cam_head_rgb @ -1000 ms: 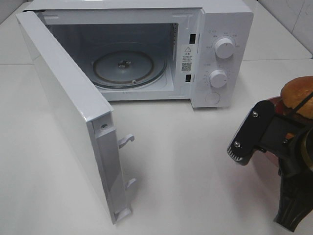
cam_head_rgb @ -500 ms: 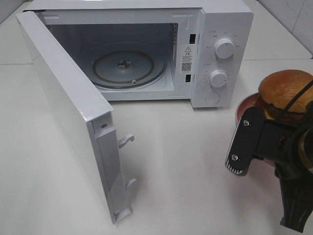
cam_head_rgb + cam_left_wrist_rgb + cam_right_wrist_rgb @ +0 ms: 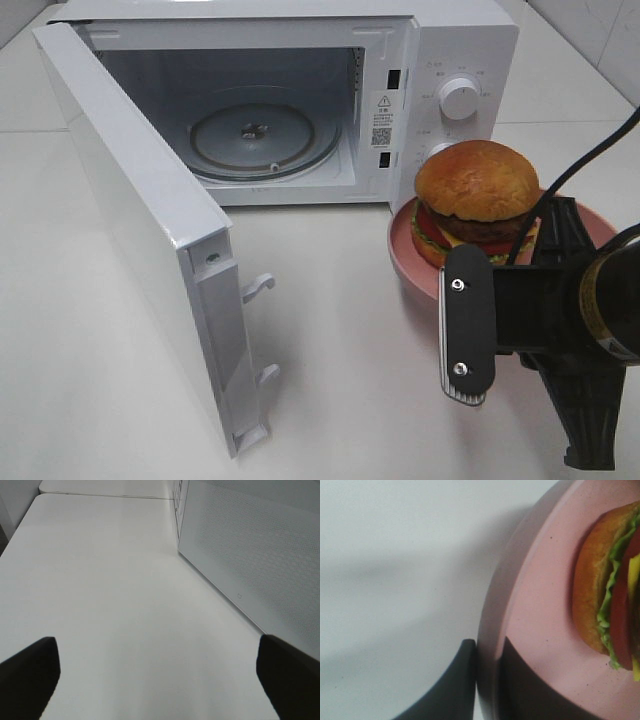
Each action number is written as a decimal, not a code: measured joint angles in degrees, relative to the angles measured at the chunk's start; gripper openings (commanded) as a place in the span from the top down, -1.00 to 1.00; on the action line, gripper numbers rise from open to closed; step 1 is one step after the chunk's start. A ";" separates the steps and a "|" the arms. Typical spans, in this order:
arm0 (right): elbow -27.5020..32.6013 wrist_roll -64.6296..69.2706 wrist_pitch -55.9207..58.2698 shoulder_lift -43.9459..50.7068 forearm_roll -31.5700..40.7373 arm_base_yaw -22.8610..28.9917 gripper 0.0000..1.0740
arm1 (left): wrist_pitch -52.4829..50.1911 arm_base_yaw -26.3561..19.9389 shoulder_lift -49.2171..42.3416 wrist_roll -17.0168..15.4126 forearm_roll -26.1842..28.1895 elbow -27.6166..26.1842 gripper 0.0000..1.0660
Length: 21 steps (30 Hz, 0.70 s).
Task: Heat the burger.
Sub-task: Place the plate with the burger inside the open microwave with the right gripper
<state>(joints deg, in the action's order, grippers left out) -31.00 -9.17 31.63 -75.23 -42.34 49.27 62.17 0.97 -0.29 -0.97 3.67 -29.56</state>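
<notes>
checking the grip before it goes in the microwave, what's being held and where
The right gripper is shut on the rim of the pink plate, which carries the burger. The left gripper is open and holds nothing.

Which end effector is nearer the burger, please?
Right. The right end effector grips the pink plate's rim beside the burger; the left end effector hovers open outside the microwave door.
</notes>
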 measured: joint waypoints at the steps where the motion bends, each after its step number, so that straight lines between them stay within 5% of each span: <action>1: 0.00 -1.95 -1.38 0.00 -0.23 0.00 0.98 | 0.00 0.00 0.00 0.00 0.00 0.00 -0.88; 21: 0.00 -22.29 -13.64 0.00 -0.69 0.00 0.98 | 0.00 0.00 0.00 0.00 0.00 0.00 -0.88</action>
<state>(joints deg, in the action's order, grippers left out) -31.00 -31.46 17.99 -75.23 -43.03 49.27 62.17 0.97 -0.29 -0.97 3.67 -29.56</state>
